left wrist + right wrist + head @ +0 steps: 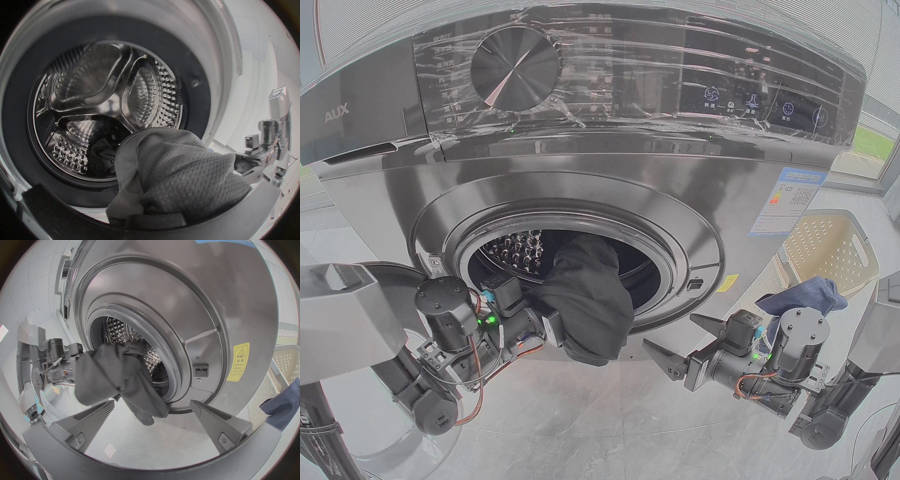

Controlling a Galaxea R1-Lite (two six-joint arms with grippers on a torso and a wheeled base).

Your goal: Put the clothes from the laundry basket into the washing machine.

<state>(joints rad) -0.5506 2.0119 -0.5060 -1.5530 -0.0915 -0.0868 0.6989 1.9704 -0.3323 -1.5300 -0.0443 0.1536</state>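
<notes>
Floor (600, 412): pale grey stone-look tiles with thin joints, carrying the washing machine (600, 181) and, at its right-hand side, the laundry basket (831, 244).

Washing machine: front-loader in brushed dark grey metal. A round dial (514, 69) sits on a glossy control panel wrapped in clear film, and a small yellow label (727, 283) lies right of the circular opening (675, 262).

Drum (93, 93): polished steel, dimpled and perforated, with three smooth raised ribs. A small black cloth (100, 156) lies crumpled at its bottom.

Dark grey garment (587, 300): fine mesh knit. It is bunched over my left end effector (553, 326) at the lower left rim of the opening, part of it reaching inside and a fold hanging down outside, below the rim and clear of the floor. My left end effector is gripping the cloth.

My right end effector (669, 330): spread wide and holding nothing, with ribbed pads on tapered dark fingers. It hovers above the floor at the lower right edge of the opening, near the hanging fold but apart from it.

Laundry basket: cream plastic, pierced with small crosses and dots. A blue garment (806, 295) is draped over its near rim.
</notes>
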